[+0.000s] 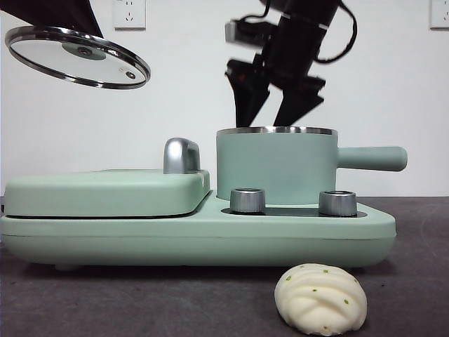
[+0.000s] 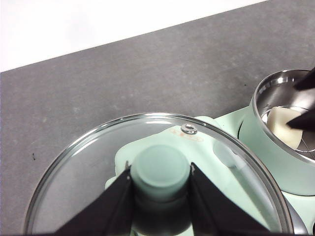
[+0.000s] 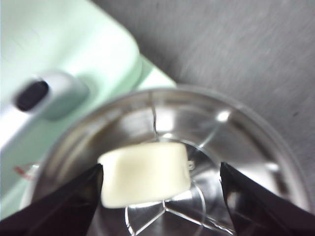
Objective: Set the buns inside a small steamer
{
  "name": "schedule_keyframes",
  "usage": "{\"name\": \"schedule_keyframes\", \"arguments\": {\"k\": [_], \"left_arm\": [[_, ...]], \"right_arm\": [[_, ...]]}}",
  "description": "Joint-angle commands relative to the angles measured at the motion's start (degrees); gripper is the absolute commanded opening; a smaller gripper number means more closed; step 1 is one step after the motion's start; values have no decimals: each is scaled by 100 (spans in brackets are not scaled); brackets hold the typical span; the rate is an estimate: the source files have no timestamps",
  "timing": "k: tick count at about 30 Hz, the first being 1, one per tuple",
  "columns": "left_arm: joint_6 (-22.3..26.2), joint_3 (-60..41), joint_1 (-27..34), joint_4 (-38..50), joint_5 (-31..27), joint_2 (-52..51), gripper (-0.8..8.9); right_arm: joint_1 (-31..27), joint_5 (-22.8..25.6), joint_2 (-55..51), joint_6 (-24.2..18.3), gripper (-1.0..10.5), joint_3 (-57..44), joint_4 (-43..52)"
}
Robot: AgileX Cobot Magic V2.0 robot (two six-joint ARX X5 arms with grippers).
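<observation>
The small steamer (image 1: 275, 165) stands uncovered on the mint-green cooker, handle pointing right. A smooth plain bun (image 3: 145, 173) lies inside the steamer (image 3: 256, 137); it also shows in the left wrist view as a white block (image 2: 283, 125). My right gripper (image 1: 273, 112) hangs open with its fingertips just below the steamer's rim, its jaws spread wide on either side of that bun without touching it. The folded bun with green flecks (image 1: 320, 299) rests on the table in front of the cooker. My left gripper (image 2: 160, 179) is shut on the green knob of the glass lid (image 1: 77, 56), held high at the left.
The flat griddle lid (image 1: 105, 191) with its chrome handle (image 1: 181, 154) covers the cooker's left half. Two steel knobs (image 1: 247, 200) sit on the front of the base (image 1: 196, 239). Dark grey table surface (image 1: 140, 302) surrounds the cooker, with a white wall behind.
</observation>
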Motion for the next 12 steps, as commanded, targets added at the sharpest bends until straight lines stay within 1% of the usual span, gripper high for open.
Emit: {"name": "schedule_keyframes", "arguments": {"k": [1, 4, 5, 6, 8, 12], "left_arm": [[17, 105, -20, 164, 9, -20, 10], [17, 105, -20, 166, 9, -20, 10], [20, 105, -20, 168, 9, -20, 10], [20, 105, -20, 166, 9, -20, 10], [20, 105, -20, 166, 9, -20, 10], [20, 105, -20, 168, 9, -20, 10]], "right_arm": [[44, -20, -599, 162, 378, 232, 2], [140, -417, -1349, 221, 378, 92, 70], [186, -570, -1635, 221, 378, -107, 205], [267, -623, -1952, 225, 378, -398, 378], [479, -595, -2614, 315, 378, -1130, 892], [772, -584, -3486, 640, 378, -2245, 1757]]}}
